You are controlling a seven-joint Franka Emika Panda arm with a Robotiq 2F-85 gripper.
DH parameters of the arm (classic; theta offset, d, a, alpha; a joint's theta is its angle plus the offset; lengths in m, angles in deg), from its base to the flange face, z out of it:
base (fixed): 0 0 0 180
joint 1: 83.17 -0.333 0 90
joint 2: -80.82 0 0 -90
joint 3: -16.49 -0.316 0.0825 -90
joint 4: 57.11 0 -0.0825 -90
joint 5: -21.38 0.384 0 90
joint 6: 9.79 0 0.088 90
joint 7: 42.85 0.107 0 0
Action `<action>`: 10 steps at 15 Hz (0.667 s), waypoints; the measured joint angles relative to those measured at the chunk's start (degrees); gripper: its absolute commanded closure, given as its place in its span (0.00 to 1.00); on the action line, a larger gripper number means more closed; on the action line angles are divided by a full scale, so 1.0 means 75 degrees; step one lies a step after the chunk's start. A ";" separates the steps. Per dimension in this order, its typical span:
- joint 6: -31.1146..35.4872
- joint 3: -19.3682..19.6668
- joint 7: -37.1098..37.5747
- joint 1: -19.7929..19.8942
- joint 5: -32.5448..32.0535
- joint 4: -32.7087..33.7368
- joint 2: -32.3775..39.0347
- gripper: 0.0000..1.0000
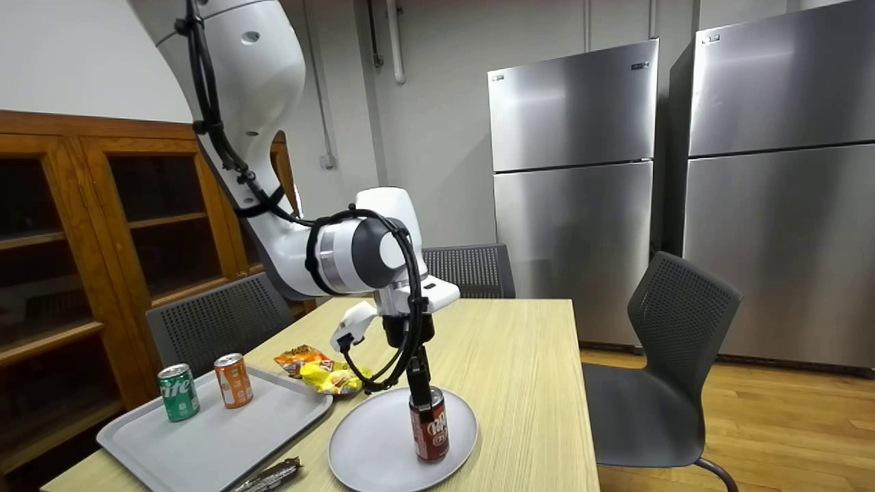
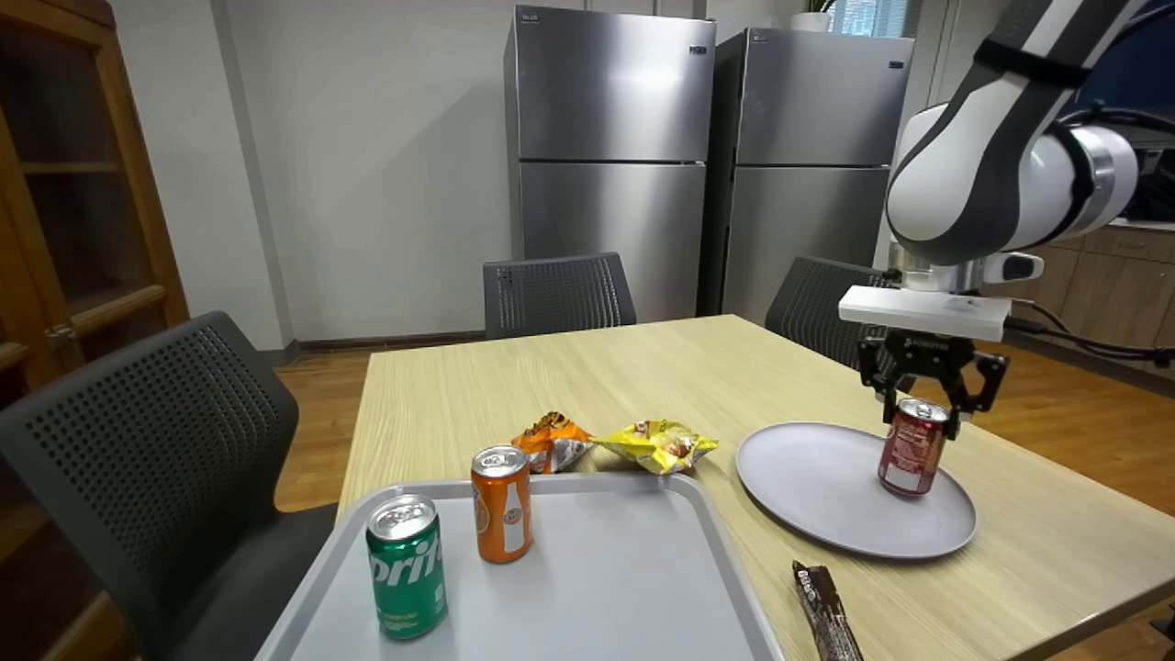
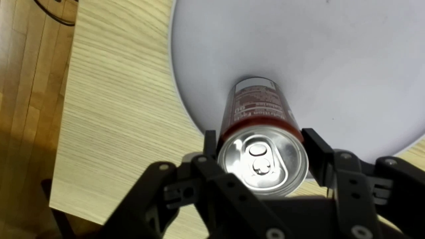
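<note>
The gripper [image 2: 921,424] is drawn in on the red can [image 2: 909,464], its fingers [image 3: 318,152] against both sides near the top. We find the can upright over the grey plate [image 2: 799,477], toward the rim (whether its base bears on the plate, we can't quite tell). Between the plate and the grey tray [image 2: 633,569], a brown wrapped bar [image 2: 826,613] lies on the table [image 2: 569,386]. On the tray we see a green can [image 2: 407,574] and an orange can [image 2: 501,509], standing apart. Just beyond the tray's edge, an orange bag [image 2: 553,444] and a yellow bag [image 2: 658,447] lie side by side. Dark chairs [image 2: 560,298] stand around the table, with steel fridges [image 1: 574,219] behind.
</note>
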 measured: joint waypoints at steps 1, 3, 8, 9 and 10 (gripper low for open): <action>0.0012 0.0016 0.0039 -0.0099 -0.0055 -0.0070 -0.0123 0.60; 0.0015 0.0021 0.0169 -0.0298 -0.0193 -0.0256 -0.0437 0.60; -0.0007 -0.0295 0.0701 -0.0629 -0.0706 -0.0838 -0.1368 0.60; -0.0024 -0.0482 0.0756 -0.0645 -0.0706 -0.0942 -0.1550 0.60; -0.0042 -0.0682 0.0814 -0.0656 -0.0703 -0.1028 -0.1706 0.60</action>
